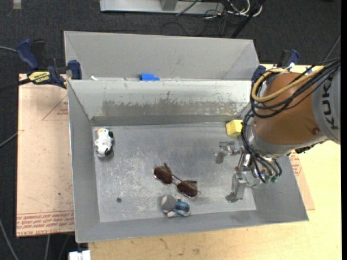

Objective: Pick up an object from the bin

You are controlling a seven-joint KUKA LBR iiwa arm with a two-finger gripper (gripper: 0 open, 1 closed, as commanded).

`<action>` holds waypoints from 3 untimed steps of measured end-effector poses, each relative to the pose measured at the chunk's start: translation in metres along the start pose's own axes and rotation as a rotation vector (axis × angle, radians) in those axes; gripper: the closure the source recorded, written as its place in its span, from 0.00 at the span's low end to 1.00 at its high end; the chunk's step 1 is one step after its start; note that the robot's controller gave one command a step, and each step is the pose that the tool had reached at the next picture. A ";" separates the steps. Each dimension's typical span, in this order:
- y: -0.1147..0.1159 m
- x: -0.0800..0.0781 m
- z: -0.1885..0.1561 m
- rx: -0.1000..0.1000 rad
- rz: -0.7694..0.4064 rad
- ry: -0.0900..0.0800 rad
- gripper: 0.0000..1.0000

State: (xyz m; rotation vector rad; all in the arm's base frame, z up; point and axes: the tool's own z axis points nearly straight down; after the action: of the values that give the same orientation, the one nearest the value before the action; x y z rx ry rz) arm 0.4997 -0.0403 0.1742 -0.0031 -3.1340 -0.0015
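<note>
My gripper (pixel 228 173) hangs low over the right part of the bin floor, open, with bare metal between its two fingers (pixel 222 154). Left of it lies a pair of brown-lensed sunglasses (pixel 176 181), about a finger's length away and untouched. A small grey and blue toy (pixel 174 206) rests just below the sunglasses near the front wall. A yellow block (pixel 233 127) sits by the back wall above the gripper, partly hidden behind the arm.
A white and black toy animal (pixel 103 143) lies far off at the left wall. The arm's orange cover and cables hang over the bin's right side.
</note>
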 end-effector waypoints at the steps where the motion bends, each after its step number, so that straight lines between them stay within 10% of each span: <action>1: 0.000 -0.002 -0.004 0.000 -0.001 -0.008 0.00; 3: -0.036 0.008 0.035 -0.001 -0.434 -0.003 0.00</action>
State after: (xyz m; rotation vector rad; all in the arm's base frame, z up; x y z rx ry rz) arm 0.4919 -0.0766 0.1388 0.6730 -3.0639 -0.0049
